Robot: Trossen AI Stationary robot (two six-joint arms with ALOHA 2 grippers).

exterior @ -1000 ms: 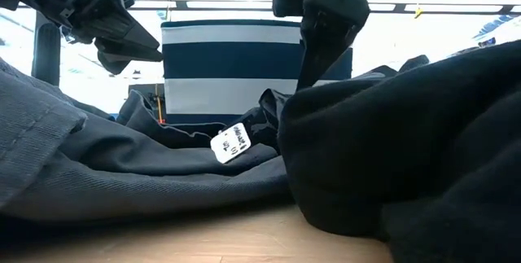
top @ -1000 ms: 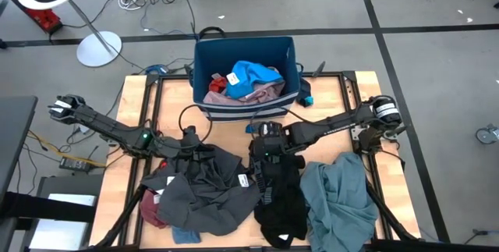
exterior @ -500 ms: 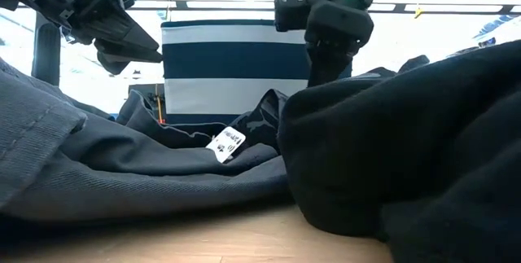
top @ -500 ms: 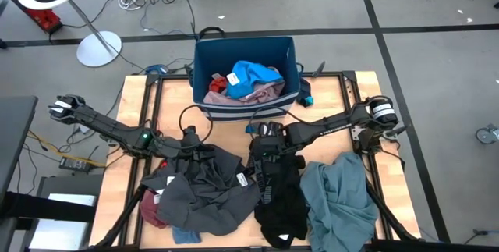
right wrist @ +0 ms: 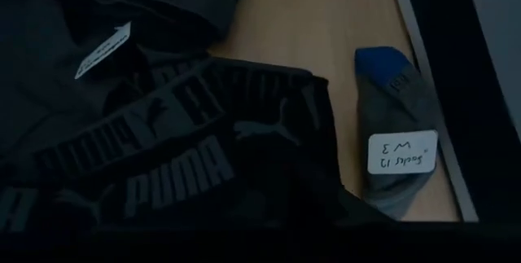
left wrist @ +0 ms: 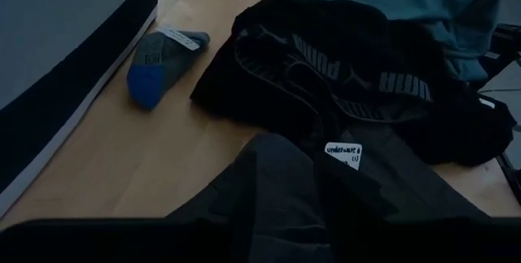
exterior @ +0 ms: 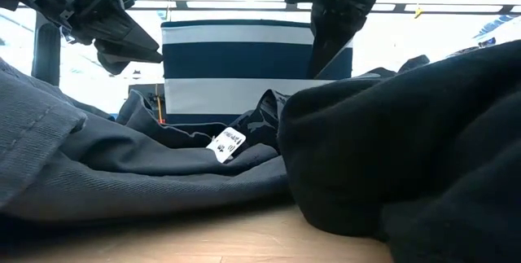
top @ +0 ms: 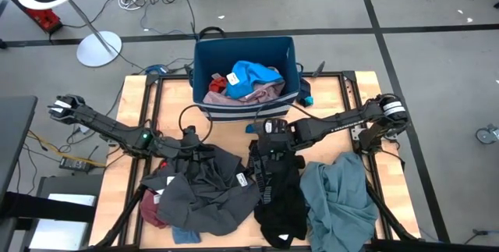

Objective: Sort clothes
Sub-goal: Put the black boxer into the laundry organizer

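We see the right gripper [top: 269, 139] mid-frame over the black Puma underwear [right wrist: 187, 165] (can't tell its jaw state), grey sock [right wrist: 396, 159] beside.

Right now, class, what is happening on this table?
A two-armed robot is sorting clothes. A striped navy bin at the table's far edge already holds a bright blue garment and pink ones. The right gripper hovers over the black underwear, beside a grey and blue sock. The left gripper waits over the dark grey garment. A teal-grey garment lies unsorted.
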